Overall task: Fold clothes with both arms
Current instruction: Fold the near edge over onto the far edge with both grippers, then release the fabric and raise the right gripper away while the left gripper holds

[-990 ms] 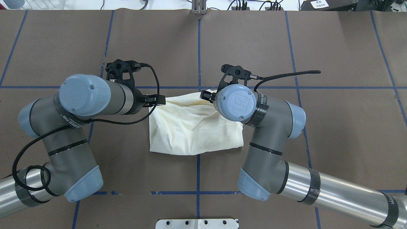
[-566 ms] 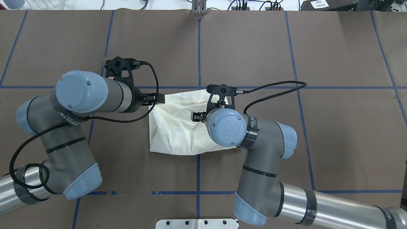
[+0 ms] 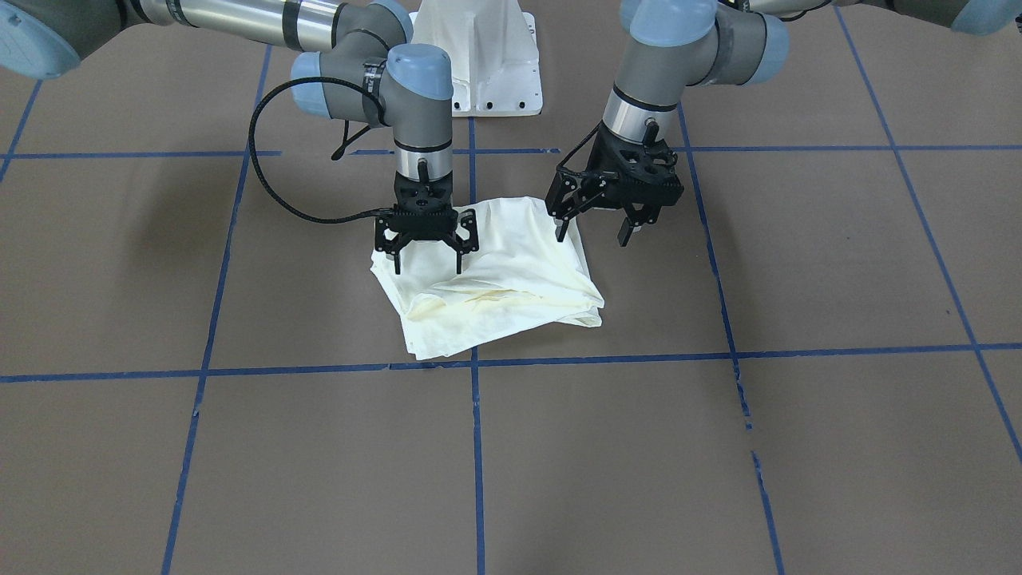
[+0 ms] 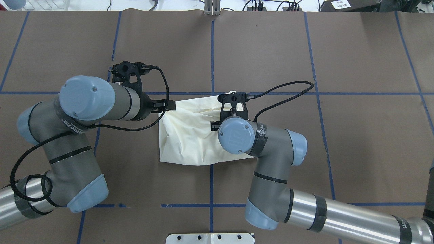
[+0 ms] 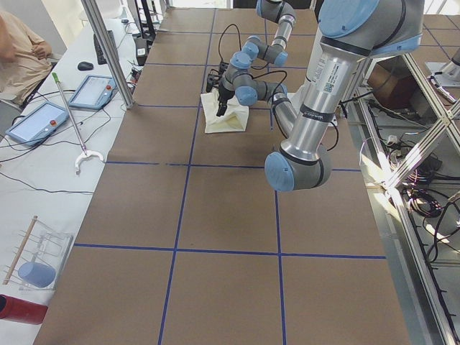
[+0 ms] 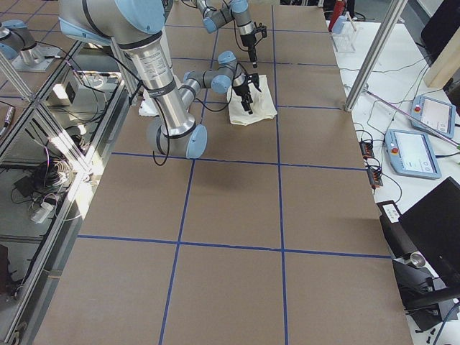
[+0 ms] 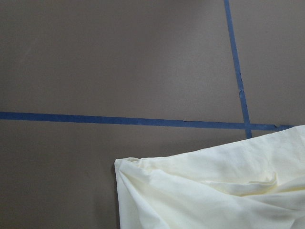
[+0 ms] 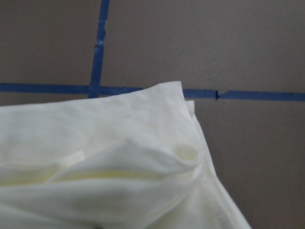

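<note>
Overhead exterior view: a brown paper-covered table (image 4: 305, 51) holds a folded cream T-shirt (image 4: 190, 142), plain side up, just on the robot's side of the blue tape crossing (image 4: 212, 93). Within 1 second the right arm (image 4: 271, 145) has come down closer to the T-shirt. The left arm (image 4: 84, 101) stayed left of it. The fold looks released, so a fresh grasp seems next. Both grippers hold nothing. The right gripper (image 3: 427, 267) hangs just over the cloth, jaws wide apart. The left gripper (image 3: 593, 239), jaws also apart, has 1 finger beside the T-shirt's edge.
</note>
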